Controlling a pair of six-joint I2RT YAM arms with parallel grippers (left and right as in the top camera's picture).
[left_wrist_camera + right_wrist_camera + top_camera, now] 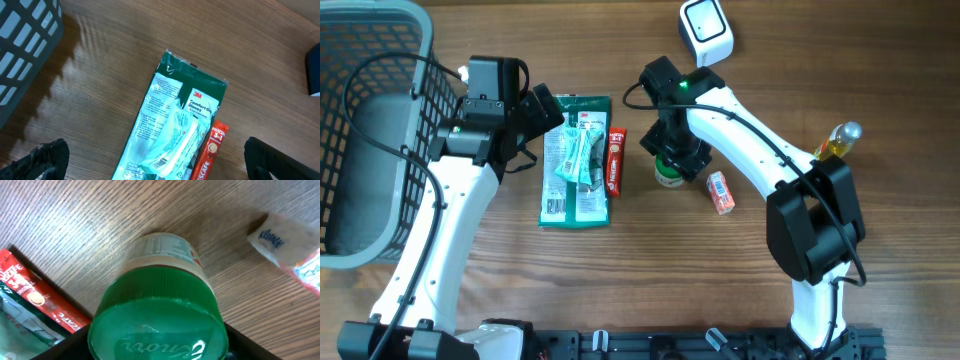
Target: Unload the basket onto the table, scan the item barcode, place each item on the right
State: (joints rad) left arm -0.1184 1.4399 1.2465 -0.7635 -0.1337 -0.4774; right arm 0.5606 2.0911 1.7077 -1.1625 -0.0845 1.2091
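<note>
A small jar (667, 175) with a green lid (157, 325) stands upright on the wooden table, mid-right of centre. My right gripper (678, 155) is directly over it. In the right wrist view its black fingers (75, 342) lie on both sides of the lid, and the right gripper (157, 347) is closing on the jar. The white barcode scanner (705, 28) sits at the table's far edge, just beyond that arm. My left gripper (545, 110) hovers open above the top of a green gloves packet (175, 125), its fingers (47, 157) wide apart and holding nothing.
A grey plastic basket (380, 20) fills the far left. A red Nescafe sachet (616, 160) lies beside the gloves packet (575, 160). A small tissue pack (720, 192) lies right of the jar, and a yellow bottle (838, 140) sits further right.
</note>
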